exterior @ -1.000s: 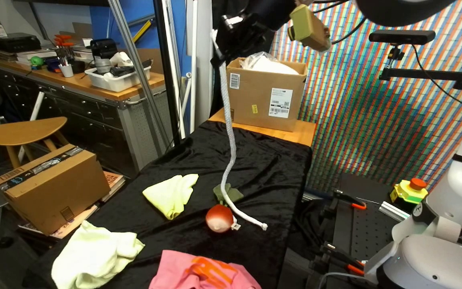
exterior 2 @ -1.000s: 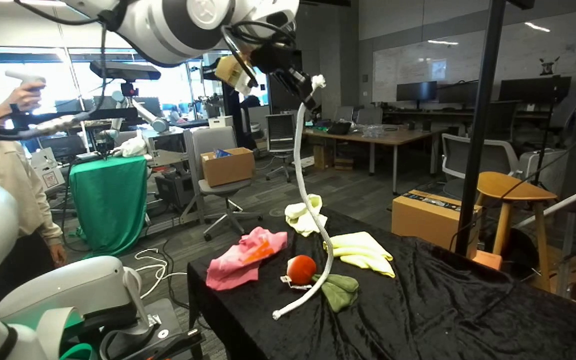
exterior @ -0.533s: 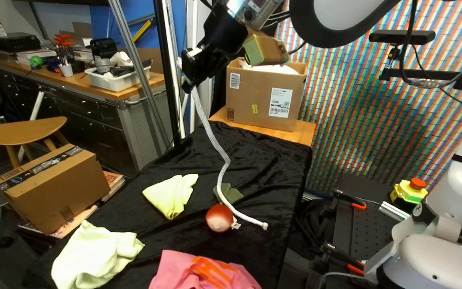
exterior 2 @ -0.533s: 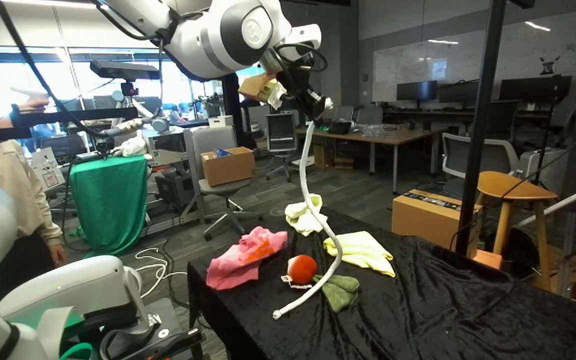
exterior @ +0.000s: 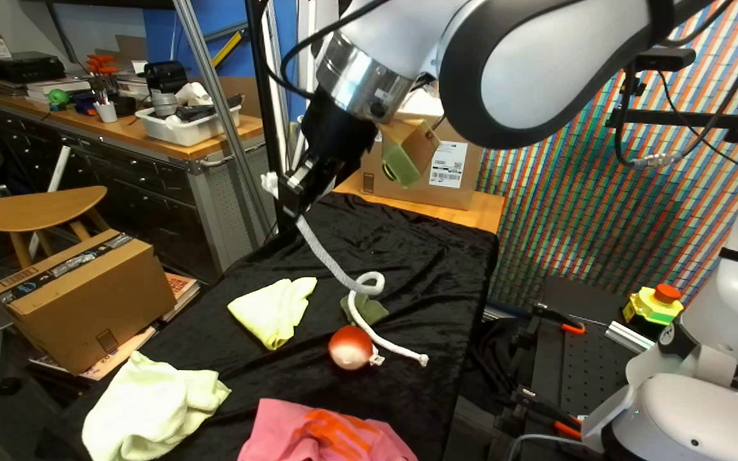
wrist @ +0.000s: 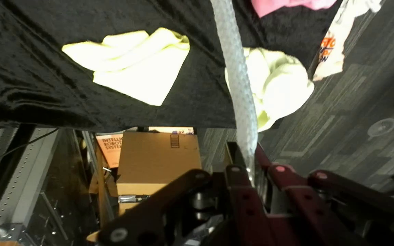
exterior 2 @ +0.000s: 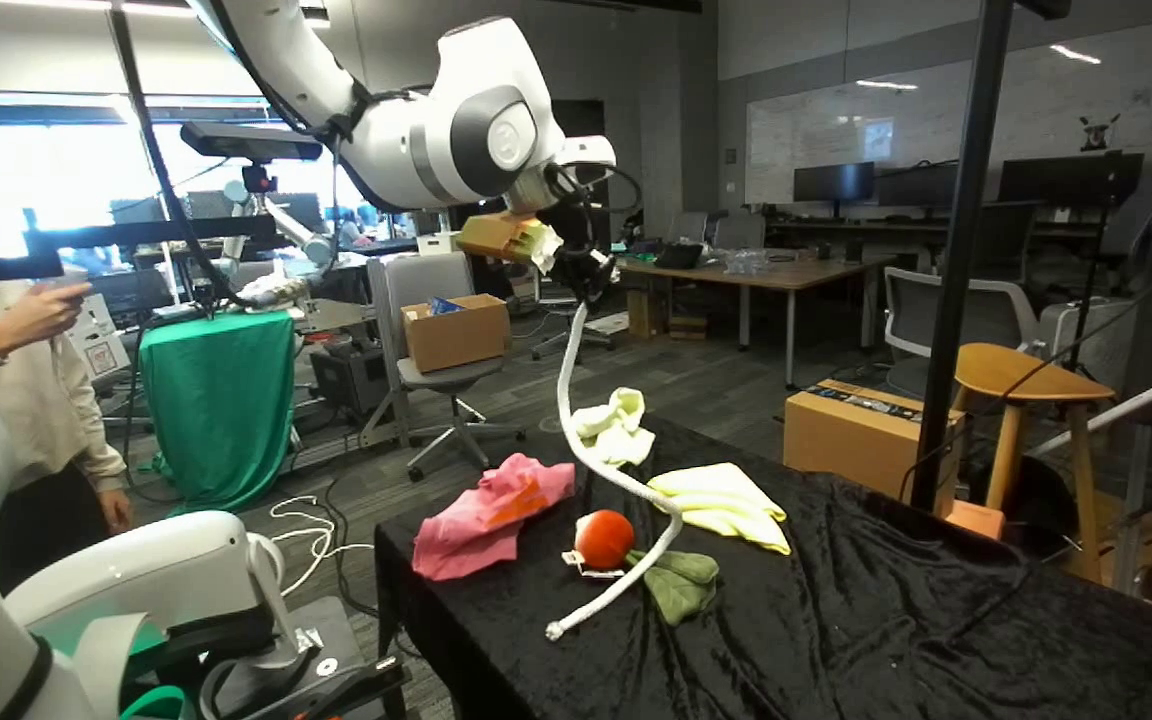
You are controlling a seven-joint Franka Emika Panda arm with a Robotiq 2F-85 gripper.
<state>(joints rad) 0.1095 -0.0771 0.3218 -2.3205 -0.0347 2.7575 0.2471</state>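
You have lowered the hand (wrist: 246,157); it is grasping the white braided rope (exterior: 325,256) near one end. In an exterior view the rope descends towards 4 o'clock, now looped just past 12 o'clock of the plush radish (exterior: 350,349); its free end (exterior: 423,360) lies unmoved on the black-draped worktop (exterior: 433,256), at the radish's 3 o'clock. Judged effect: slack added. Legible: "EMIKA" on the robot base (exterior: 696,410); "ROBOT" on a book (wrist: 109,145), at the hand's 9 o'clock in the wrist view. A shipping label (exterior: 448,164) is unreadable.
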